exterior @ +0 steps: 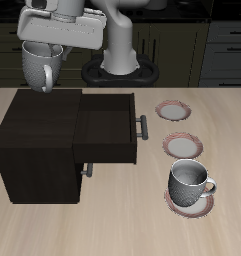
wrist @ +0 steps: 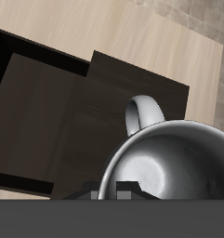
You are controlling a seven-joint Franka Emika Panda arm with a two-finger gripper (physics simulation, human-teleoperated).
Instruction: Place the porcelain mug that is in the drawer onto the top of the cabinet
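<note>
I have the porcelain mug lifted clear of the table, my pincer clamped on its rim so that it hangs upright with the loop handle toward the table's front edge. It sits in the air above the back corner of the cabinet, well above the flat top, which I judge leaves room to carry it across without clipping the wood. The drawer stands pulled out, its grey bar handle sticking out to the right, and nothing shows inside it now, so the fetching part looks done and only the setting down remains. From my own view the mug's pale inside fills the foreground, with the cabinet top spread beneath it. The other mug, the smaller one with the darker inside, rests on a plate near the front edge, well apart from my path; two more plates lie behind it. Next I would lower straight down and loosen only once the base rests flat.
</note>
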